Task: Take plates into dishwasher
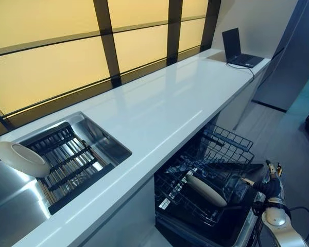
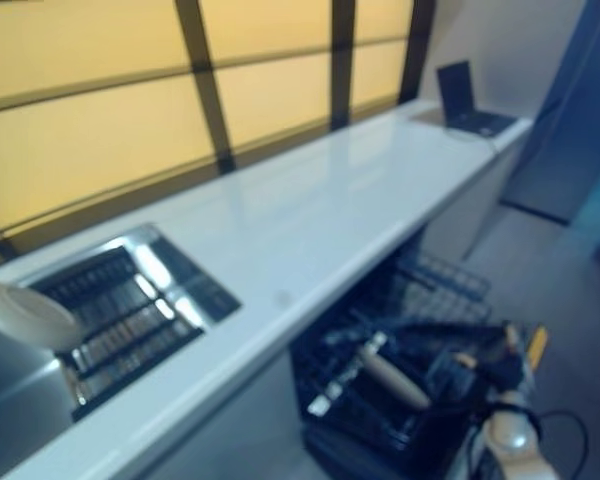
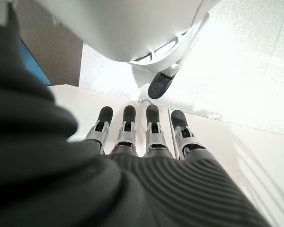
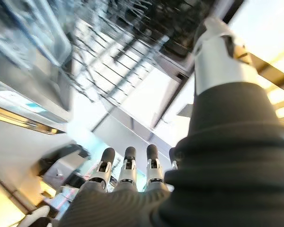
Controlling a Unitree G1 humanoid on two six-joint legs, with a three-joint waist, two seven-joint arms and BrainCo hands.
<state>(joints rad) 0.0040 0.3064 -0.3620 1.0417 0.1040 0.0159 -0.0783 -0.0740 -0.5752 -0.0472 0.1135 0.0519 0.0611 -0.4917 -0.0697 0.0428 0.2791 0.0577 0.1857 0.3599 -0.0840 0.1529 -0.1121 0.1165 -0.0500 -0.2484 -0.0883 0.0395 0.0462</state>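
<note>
One round white plate (image 1: 205, 189) is seen leaning in the black wire dishwasher rack (image 1: 216, 154); another white plate (image 1: 20, 158) is propped at the steel sink (image 1: 100, 135). Both the right hand (image 4: 128, 165) and left hand (image 3: 137, 132) are held straight-fingered and empty. The sink plate could be tipped off by a careless reach.

The right arm entered from the lower right of the head views, forearm raised and angled upward, with the right hand (image 1: 272, 181) at its upper end under the dark ribbed cover. In the right wrist view, the right hand's fingers (image 4: 128, 163) extended straight in a row, side by side, and held nothing. The left hand (image 3: 146, 142) did not appear in the head views. In the left wrist view, its fingers (image 3: 150, 118) lay straight and parallel, dark tips level, grasping nothing.
</note>
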